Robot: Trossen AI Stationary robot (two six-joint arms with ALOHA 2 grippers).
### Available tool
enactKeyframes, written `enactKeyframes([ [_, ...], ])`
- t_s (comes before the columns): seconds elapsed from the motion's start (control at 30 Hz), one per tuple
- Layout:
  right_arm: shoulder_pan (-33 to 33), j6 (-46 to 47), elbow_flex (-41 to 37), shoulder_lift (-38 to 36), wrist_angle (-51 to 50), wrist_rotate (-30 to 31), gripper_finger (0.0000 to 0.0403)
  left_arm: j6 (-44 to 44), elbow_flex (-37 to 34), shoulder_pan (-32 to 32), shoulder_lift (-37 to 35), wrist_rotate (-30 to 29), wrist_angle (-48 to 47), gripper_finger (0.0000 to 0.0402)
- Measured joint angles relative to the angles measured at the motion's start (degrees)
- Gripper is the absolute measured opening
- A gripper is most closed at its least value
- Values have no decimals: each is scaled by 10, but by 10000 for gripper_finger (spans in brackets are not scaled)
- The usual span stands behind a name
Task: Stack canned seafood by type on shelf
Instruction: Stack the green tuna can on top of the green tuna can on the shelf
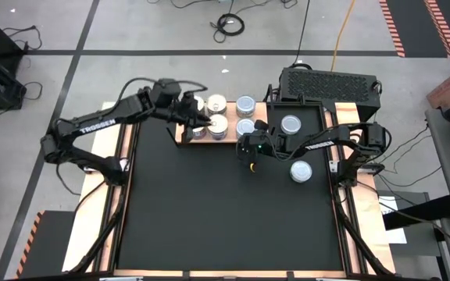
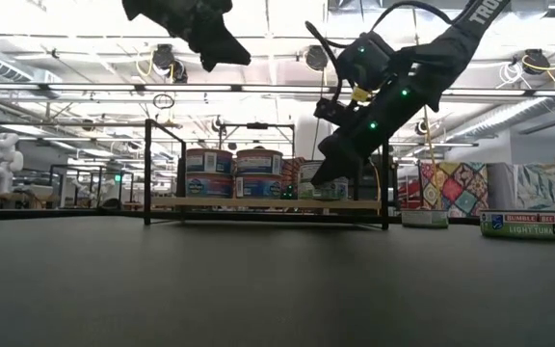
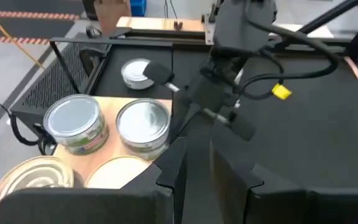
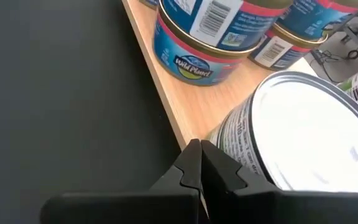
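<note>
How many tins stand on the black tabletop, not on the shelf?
2: first tin beside the shelf end, second tin farther from it. The right arm could hide more.

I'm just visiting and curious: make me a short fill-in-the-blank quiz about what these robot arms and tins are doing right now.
1. Off the wooden shelf, ____ tins sit on the black tabletop.
2. The right gripper has its fingers ____.
3. The right gripper is at the shelf's ____ edge.
4. The left gripper is above the ____.

Missing words: two; shut; front; shelf
</note>
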Motion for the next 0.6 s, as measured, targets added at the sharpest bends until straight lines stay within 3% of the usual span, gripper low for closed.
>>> enactKeyframes([
  [0.4,-12,-3,0,-1,12,-1,0,-25,-100,-90,-21,-21,128,72],
  [0.6,22,-4,0,-37,-11,-5,0,-45,-124,-148,-20,-21,156,72],
])
